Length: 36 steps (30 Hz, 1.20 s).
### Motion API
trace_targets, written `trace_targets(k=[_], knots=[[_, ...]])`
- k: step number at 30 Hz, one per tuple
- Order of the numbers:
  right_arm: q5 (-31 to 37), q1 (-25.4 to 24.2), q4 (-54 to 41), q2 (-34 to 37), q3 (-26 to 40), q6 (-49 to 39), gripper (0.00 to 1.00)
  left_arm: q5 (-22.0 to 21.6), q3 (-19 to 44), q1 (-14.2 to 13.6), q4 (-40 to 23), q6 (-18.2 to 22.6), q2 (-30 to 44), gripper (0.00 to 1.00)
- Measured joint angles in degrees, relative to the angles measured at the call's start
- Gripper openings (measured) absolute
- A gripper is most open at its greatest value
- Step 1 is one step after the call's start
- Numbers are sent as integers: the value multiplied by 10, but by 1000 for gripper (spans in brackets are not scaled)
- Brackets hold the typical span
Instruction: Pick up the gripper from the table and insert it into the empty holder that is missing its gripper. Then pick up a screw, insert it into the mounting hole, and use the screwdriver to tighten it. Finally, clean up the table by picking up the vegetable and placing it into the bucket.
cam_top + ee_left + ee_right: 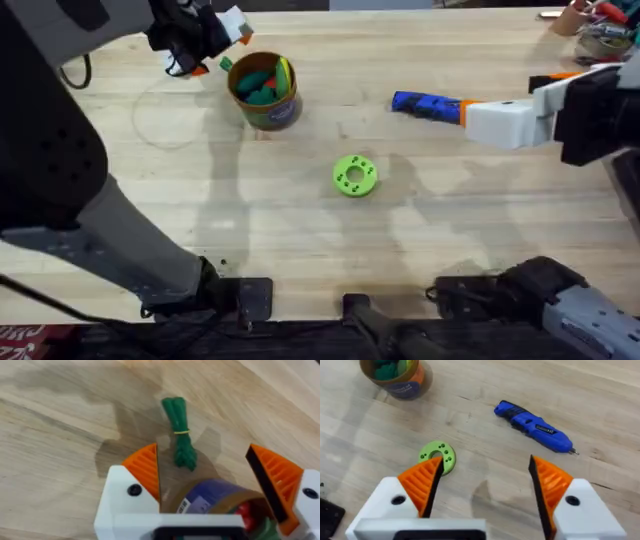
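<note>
Our left gripper [205, 480] hangs with its orange pads spread wide and nothing between them, above the far-left part of the table [300, 250], with the bucket's [265, 90] rim just beneath it and a green vegetable [180, 432] lying on the wood just beside the bucket. We judge the cleanup step is in hand (toy food already fills the bucket); next we must descend and pinch that vegetable. Our right gripper [485, 485], likewise spread and empty, hovers near the screwdriver [532, 426], right of the green disc [355, 175].
</note>
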Motion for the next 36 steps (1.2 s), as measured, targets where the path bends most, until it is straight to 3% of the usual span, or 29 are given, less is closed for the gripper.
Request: trace_targets(k=[8,16,18,22,24,28,36], knots=[[0,0,-2,0,0,0,980,-2,0,0,22,-11,58,993],[0,0,-13,0,0,0,980,-24,5,1,11,25,71,981],[0,0,-13,0,0,0,980,-31,6,1,10,29,71,823],[0,0,-13,0,0,0,980,-37,7,1,11,34,71,283],[0,0,-13,0,0,0,980,-42,8,0,10,32,72,140],[0,0,-13,1,0,0,980,-48,7,-3,8,29,73,21],[0,0,-13,27,0,0,980,-50,8,-3,7,29,73,14]])
